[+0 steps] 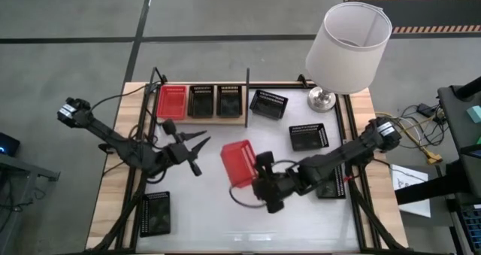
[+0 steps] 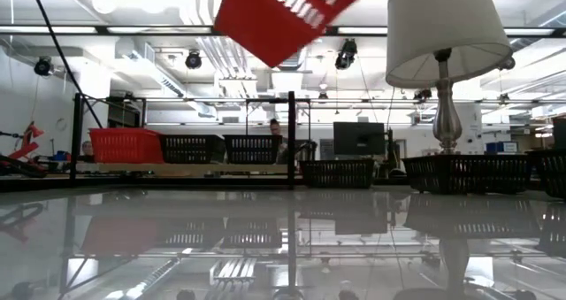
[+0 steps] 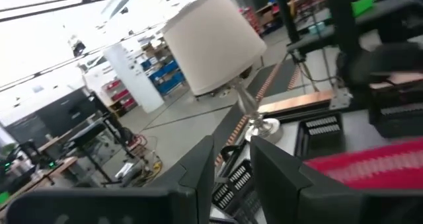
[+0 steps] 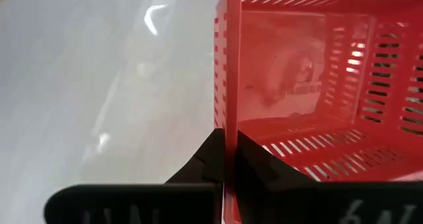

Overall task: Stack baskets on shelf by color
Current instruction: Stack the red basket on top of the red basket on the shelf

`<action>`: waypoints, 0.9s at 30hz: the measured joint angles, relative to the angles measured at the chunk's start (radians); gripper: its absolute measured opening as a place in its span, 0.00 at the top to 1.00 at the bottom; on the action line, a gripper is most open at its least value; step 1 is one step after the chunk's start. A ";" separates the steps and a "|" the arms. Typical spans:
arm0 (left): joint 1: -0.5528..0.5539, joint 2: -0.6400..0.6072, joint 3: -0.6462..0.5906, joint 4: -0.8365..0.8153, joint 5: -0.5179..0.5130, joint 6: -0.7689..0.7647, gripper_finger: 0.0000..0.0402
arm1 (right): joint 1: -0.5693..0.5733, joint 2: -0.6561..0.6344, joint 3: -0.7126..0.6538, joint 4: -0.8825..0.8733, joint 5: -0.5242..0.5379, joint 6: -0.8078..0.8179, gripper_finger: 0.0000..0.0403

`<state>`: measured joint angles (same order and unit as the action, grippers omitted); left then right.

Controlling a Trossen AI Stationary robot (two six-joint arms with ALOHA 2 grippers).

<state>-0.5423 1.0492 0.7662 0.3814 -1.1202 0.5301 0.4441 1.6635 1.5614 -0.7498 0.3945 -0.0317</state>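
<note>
Slippage is the risk: the right pincer (image 1: 264, 181), clenched on just one thin wall of the red basket (image 1: 238, 163) held tilted above the counter (image 1: 225, 221) at frame centre, could drop it before reaching the shelf (image 1: 225, 119) at upper left

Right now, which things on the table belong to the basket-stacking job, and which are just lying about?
Job:
- red basket, lifted, gripped by right tool
- red basket on the shelf
- shelf
- black baskets, shelf and table

Lying about:
- lamp
</note>
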 joint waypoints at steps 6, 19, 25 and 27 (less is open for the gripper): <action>-0.067 -0.002 -0.014 0.000 0.003 0.001 0.80 | -0.072 0.037 0.072 -0.042 -0.017 0.070 0.98; -0.149 0.001 -0.027 0.005 0.019 0.000 0.80 | -0.145 0.271 0.113 -0.022 -0.185 0.134 0.98; -0.150 0.003 -0.027 0.006 0.020 0.000 0.80 | -0.162 0.408 0.210 -0.031 -0.132 0.128 0.98; -0.154 0.003 -0.027 0.005 0.020 0.000 0.80 | -0.165 0.439 0.238 -0.031 -0.133 0.118 0.98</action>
<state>-0.6959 1.0523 0.7391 0.3865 -1.1005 0.5304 0.2788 2.1028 1.7994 -0.7807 0.2619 0.0861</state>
